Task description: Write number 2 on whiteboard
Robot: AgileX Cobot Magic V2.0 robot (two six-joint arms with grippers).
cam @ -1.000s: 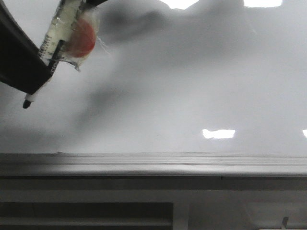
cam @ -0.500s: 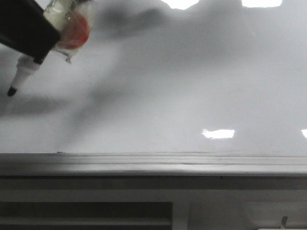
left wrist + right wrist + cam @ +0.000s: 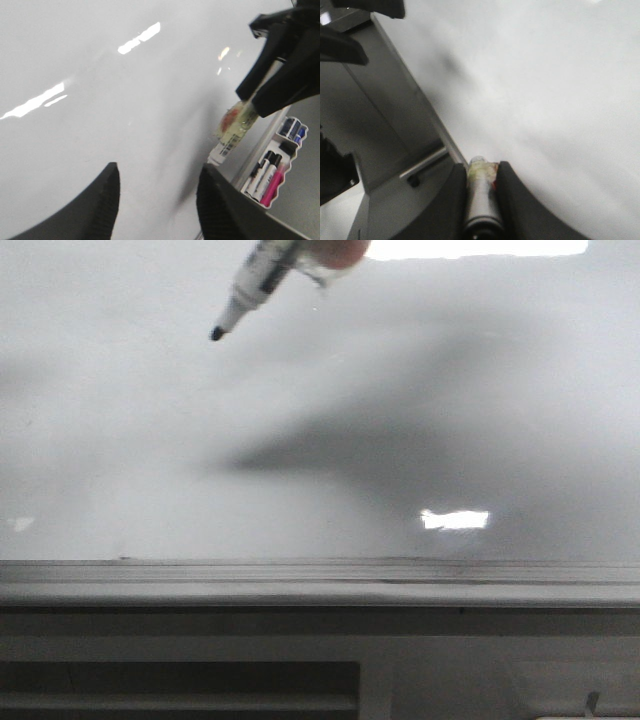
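The whiteboard point(image 3: 480, 370) fills the front view, glossy and blank; no number 2 shows on it in any view. My right gripper point(image 3: 482, 167) is shut on a black marker point(image 3: 481, 200) wrapped in yellowish tape. In the front view only the marker point(image 3: 252, 282) reaches in from the top edge, its black tip at the upper middle-left; whether it touches the board I cannot tell. The left wrist view shows the right gripper point(image 3: 272, 82) holding the marker point(image 3: 235, 125) close to the board point(image 3: 100, 125). My left gripper point(image 3: 157, 172) is open and empty in front of the board.
The grey metal tray edge point(image 3: 320, 580) runs along the board's bottom, with a dark panel point(image 3: 180, 685) below it. A white holder with several spare markers point(image 3: 272, 170) hangs beside the board's frame. The frame rail point(image 3: 415, 115) shows in the right wrist view.
The marker has moved up and to the right, from the far left to the upper middle-left of the board. The dark gripper body has left the front view.
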